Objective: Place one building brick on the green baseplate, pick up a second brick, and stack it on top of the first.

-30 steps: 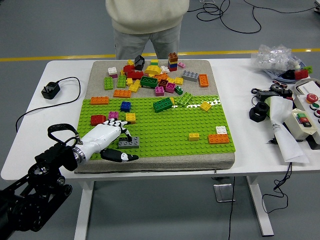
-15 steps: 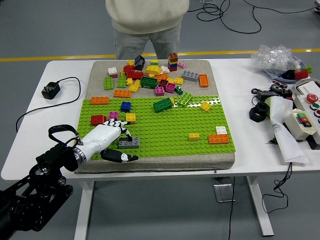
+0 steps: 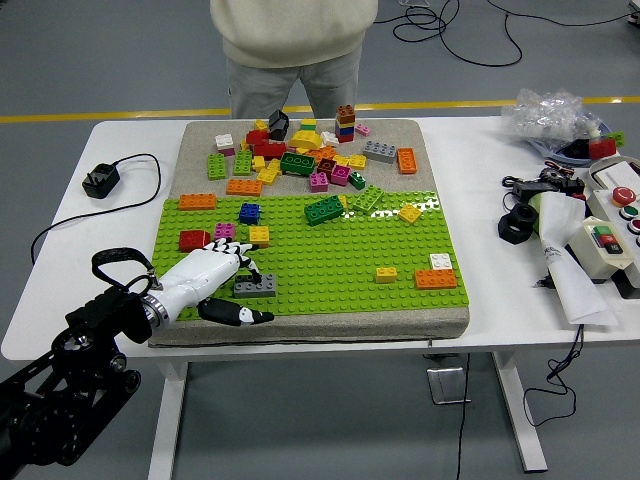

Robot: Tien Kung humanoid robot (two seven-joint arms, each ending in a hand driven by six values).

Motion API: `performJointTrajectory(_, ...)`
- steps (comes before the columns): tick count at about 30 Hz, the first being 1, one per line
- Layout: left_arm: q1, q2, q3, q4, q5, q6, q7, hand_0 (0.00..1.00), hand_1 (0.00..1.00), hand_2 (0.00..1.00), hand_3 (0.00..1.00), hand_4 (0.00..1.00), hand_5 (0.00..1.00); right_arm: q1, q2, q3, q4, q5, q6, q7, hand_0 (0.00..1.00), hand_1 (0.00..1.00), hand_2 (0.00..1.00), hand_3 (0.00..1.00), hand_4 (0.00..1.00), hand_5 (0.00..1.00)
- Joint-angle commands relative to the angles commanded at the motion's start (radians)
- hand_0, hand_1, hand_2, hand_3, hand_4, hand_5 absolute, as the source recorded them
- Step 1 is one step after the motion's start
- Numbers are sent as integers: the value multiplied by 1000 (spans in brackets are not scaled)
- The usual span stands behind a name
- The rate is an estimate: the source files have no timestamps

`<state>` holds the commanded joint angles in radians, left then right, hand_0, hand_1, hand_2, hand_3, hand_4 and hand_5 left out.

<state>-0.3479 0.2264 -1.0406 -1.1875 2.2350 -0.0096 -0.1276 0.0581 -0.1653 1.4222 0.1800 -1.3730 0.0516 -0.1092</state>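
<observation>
charger (image 3: 101, 181) lies at the far left of the white table (image 3: 480, 290), cable looping toward the near edge, well out of play. moving right, the left hand (image 3: 212, 285) sits low on the near left corner of the green baseplate (image 3: 330, 260), white fingers (image 3: 240, 262) curled over the left end of a grey brick (image 3: 255, 288), thumb tucked beneath along the pad's edge — looks like a pinch on that brick, probably to seat or lift it. just beyond the hand, a red brick (image 3: 194, 240), pink and yellow ones wait nearby. further along, the loose pile (image 3: 300, 155) crowds the far grey pad, within easy reach for a second pick. a person (image 3: 288, 50) stands at the far side, hands not visible. right again, an orange brick (image 3: 436, 279) near the plate's right edge, then the control box (image 3: 610, 235). right hand isn't showing.
</observation>
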Motion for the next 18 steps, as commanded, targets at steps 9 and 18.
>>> performJointTrajectory(9, -4, 25, -63, -91, -66, -9, -2, 998, 978, 949, 600, 998, 685, 0, 1, -1, 0, -2, -1, 1, 761, 693, 739, 698, 948, 684)
performJointTrajectory(18, -68, 53, -100, -19, -51, -9, -20, 998, 912, 882, 696, 998, 657, 2, 1, -4, 0, -2, -1, 0, 761, 692, 739, 697, 948, 685)
